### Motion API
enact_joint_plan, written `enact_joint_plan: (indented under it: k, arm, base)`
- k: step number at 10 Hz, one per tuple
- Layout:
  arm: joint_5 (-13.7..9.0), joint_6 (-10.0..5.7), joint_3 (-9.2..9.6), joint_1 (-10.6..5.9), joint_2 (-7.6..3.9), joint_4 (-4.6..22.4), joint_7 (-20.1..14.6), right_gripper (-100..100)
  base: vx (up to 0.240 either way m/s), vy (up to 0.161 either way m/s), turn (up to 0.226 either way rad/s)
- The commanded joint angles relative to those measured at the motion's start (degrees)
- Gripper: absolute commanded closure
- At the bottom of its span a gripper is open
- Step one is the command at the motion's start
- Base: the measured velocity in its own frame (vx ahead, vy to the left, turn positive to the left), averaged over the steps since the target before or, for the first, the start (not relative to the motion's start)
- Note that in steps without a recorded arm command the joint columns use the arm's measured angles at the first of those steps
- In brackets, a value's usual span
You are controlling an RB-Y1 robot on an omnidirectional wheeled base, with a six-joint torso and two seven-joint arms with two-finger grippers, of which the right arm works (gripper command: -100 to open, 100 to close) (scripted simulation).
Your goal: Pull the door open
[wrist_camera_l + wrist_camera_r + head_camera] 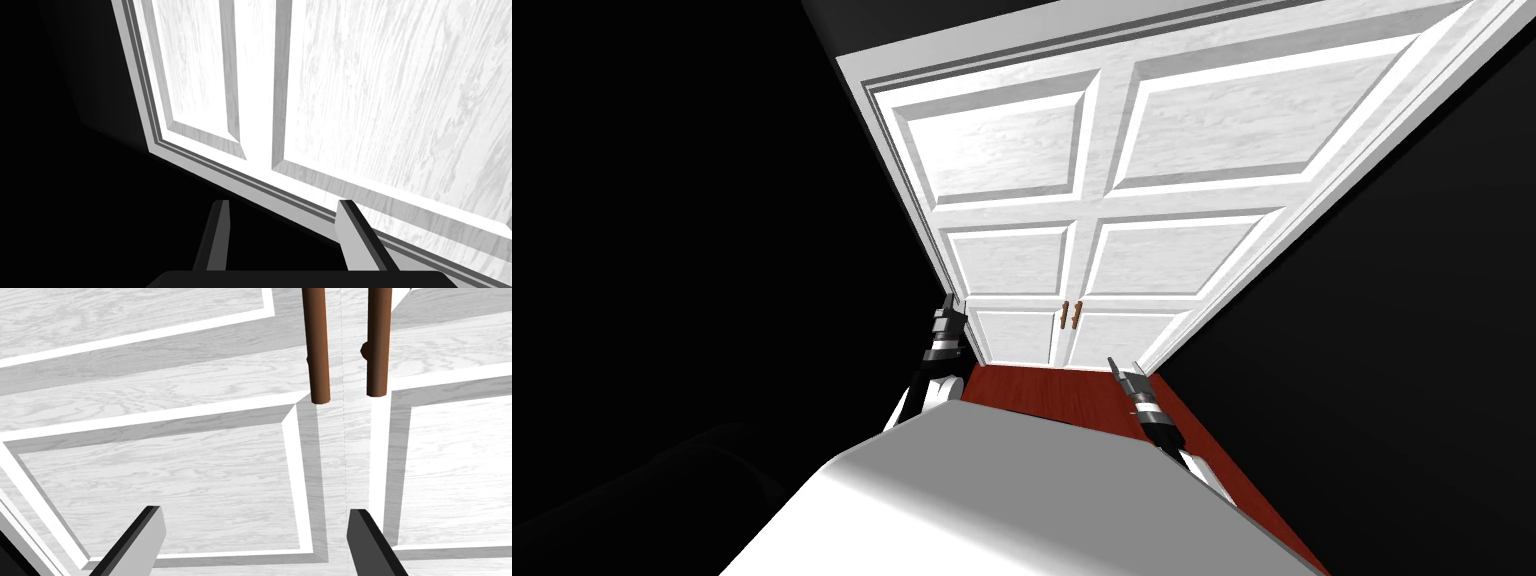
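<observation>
**Right pincer (255,540) open, short of the handles (316,343) of the door (175,478)**

From the head view we see a white, panelled double door (1002,150) ahead of us. It sits in a white frame (857,75), with a black area on either side. Its two leaves meet flush at a thin middle seam, so it is shut. Two short brown handles (1065,315) stand upright on either side of that seam, low in the view. Red-brown floor (1052,395) runs from us up to the door's foot. Our left pincer (949,300) is raised at the door's left edge, by the frame. Our right pincer (1112,362) sits lower, over the floor, to the right of the handles and apart from them.

In the left wrist view, the left pincer (287,235) has its two fingers spread and holds nothing. Beyond them lie the frame's grey moulding (150,125) and the grained white panels of the door (400,100). A black area lies beside the frame.

In the right wrist view, the right pincer's fingers (140,543) stand wide apart and hold nothing. They point at the door face. Both brown handles hang beyond the fingertips, well clear of them, as two round bars side by side. The seam between the leaves runs between the bars and passes just beside one finger.
</observation>
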Motion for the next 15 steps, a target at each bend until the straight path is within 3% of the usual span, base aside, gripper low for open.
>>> enact_joint_plan:
  k: [1,7,8,12,15]
  arm:
    - [0.6,-0.95,-0.63,-1.06,-0.19,2.6,1.6,-100]
    - [4.0,-4.24,-3.11,-4.01,-0.42,11.2,8.2,-100]
    - [4.0,-4.24,-3.11,-4.01,-0.42,11.2,8.2,-100]
    - [5.7,-5.93,-4.2,-6.03,-0.36,15.4,11.5,-100]
    - [5.2,-5.47,-4.79,-4.63,-1.06,15.6,11.6,-100]
  base:
    - [0.093,0.039,0.001]
    - [0.149,0.055,0.008]
    - [0.121,0.052,-0.002]
    - [0.153,0.04,0.026]
    - [-0.06,-0.016,-0.064]
